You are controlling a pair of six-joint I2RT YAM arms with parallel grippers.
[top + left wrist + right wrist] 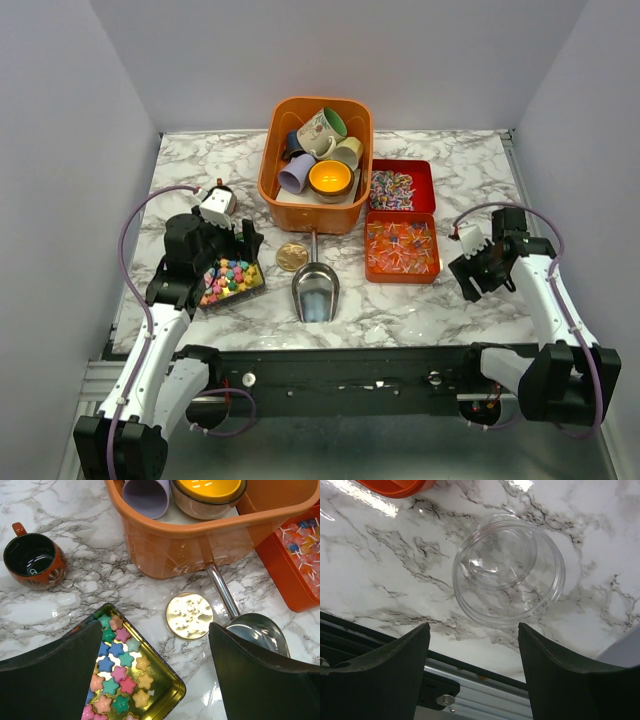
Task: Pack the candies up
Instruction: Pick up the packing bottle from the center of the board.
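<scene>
**Marble desk (420,300), candies in two trays, both hands released**

White walls close in the desk on three sides. The candies lie in two red trays at the right of the middle, touching end to end. The far tray (425,175) holds the speckled multicolour candies (392,188) and the near tray (402,279) holds the orange-red candies (400,247) with pale ends. Both lots are too many and too small to count.

An orange tub (300,215) just left of the trays shows five mugs (322,128), piled so that some hide parts of others. The left wrist view cuts the tub off at the top. A sixth, brown mug (32,562) stands alone toward the left edge. From above it is almost wholly hidden behind the left wrist.

One steel scoop (315,290) lies before the tub, its handle pointing at the tub wall, with one gold disc (189,616) just beside it. One black tin (165,680) of star-shaped sweets (120,672) sits near the left edge, partly covered by a finger.

The left hand (156,630) hangs over the tin's right side, fingers spread wide and holding nothing. The right hand (473,626) is also released and empty, above the desk on the right. One clear jar (509,570) lies just beyond it, and from above it is barely discernible against the marble.
</scene>
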